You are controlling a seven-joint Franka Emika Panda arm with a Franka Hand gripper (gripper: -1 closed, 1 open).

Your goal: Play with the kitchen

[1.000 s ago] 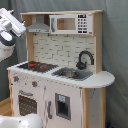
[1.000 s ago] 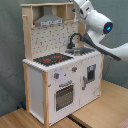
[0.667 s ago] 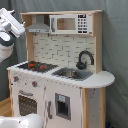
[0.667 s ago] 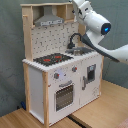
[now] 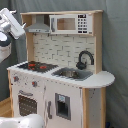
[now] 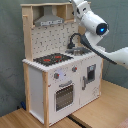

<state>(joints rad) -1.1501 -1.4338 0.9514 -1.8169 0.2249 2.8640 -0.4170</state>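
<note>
The kitchen [image 5: 62, 92] [image 6: 60, 85] stands upright, pale wood with white panels. It has a black-red hob [image 5: 36, 65] [image 6: 52, 59], a black faucet [image 5: 85, 59] [image 6: 74, 40] over the sink [image 5: 72, 74], a grey hood [image 5: 39, 25] [image 6: 50, 21], a microwave [image 5: 70, 23] and an oven door [image 5: 25, 104] [image 6: 64, 95]. My gripper [image 5: 12, 22] [image 6: 79, 6] hangs high, level with the kitchen's top shelf. It is off the hood end in the first exterior view and at the top right corner in the second exterior view. It holds nothing that I can see.
The white arm with a blue light [image 6: 102, 29] arches down the second exterior view's right. A white rounded body [image 5: 22, 121] sits at the first exterior view's lower left. A grey curtain [image 5: 115, 45] hangs behind. The kitchen rests on a wooden surface [image 6: 102, 110].
The arm's end has turned a little, staying in about the same place. The kitchen itself has not moved.
</note>
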